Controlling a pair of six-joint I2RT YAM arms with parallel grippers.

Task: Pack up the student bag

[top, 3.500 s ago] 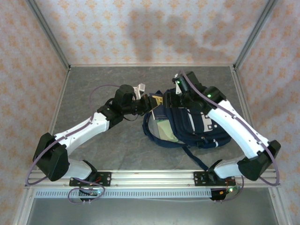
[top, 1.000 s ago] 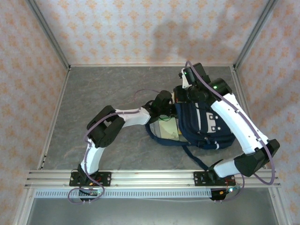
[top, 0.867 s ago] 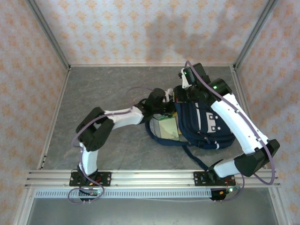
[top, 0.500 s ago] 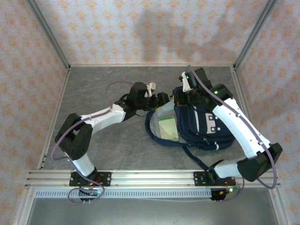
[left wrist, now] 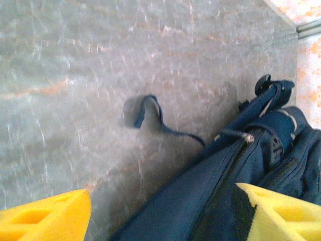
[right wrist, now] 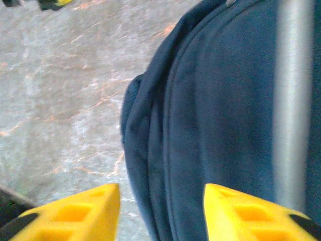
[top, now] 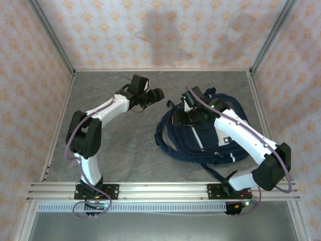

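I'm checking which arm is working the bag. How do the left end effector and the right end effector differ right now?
The left end effector hangs over bare table, apart from the student bag; the right end effector is over the bag's left edge. The left arm is folded sharply at its elbow; the right arm reaches in a long arc across the bag. Both end effectors are open, holding nothing.

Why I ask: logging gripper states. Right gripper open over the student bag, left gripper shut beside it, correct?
No: the left wrist view shows the left gripper open, not shut, beside the student bag; the right gripper is open over it.
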